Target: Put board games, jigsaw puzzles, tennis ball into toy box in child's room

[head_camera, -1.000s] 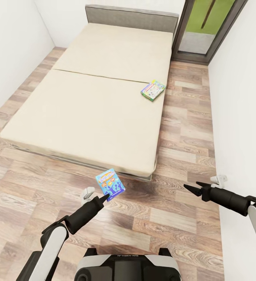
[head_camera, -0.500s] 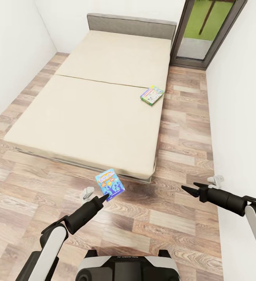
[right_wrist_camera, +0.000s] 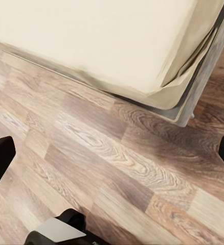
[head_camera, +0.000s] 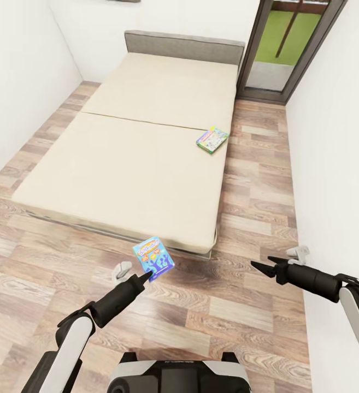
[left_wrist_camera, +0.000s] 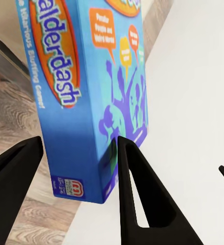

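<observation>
The left gripper [head_camera: 148,274] has its black tapered fingers [left_wrist_camera: 135,194] clamped on the flat, glossy blue cardboard board game [head_camera: 154,257], held over the wood-plank floor just off the foot of the wide beige-mattressed bed [head_camera: 130,164]. The right gripper [head_camera: 261,266] hangs spread and empty. By my reckoning one game is in hand, not yet boxed, and the thin white-green printed game box [head_camera: 212,140] lies near the bed's window-side edge.

Bright, even render light, soft shadow under the bed [head_camera: 146,147] edge, sharp focus, no glare
</observation>
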Tool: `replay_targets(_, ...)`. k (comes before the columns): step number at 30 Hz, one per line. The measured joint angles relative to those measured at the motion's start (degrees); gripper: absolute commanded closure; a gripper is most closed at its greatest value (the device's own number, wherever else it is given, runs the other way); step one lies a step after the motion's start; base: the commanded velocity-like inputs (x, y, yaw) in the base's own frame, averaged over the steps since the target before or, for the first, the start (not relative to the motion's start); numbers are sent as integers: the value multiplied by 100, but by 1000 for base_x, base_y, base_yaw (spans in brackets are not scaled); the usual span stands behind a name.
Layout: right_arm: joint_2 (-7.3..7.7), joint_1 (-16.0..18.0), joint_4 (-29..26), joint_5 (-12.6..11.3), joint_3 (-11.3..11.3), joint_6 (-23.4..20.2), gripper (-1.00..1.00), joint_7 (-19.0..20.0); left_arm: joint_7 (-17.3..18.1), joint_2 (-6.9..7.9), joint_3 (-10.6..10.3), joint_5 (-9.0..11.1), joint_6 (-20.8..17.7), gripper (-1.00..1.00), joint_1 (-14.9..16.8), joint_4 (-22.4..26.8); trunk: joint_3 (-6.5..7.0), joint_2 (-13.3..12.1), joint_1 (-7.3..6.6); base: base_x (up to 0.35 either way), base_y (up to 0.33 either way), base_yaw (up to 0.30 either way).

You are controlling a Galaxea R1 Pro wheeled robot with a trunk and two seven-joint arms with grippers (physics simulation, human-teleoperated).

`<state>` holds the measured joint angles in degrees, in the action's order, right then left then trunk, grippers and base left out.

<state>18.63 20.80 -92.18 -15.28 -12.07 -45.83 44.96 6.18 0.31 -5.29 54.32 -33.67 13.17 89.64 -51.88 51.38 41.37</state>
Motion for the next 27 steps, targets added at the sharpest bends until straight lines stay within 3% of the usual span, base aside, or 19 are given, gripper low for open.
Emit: replay_targets(27,34,14,0,-1,20,-27,-100,8,4,8,2,-5,2,100,0,-1,740,-1084,-594,0,0,0)
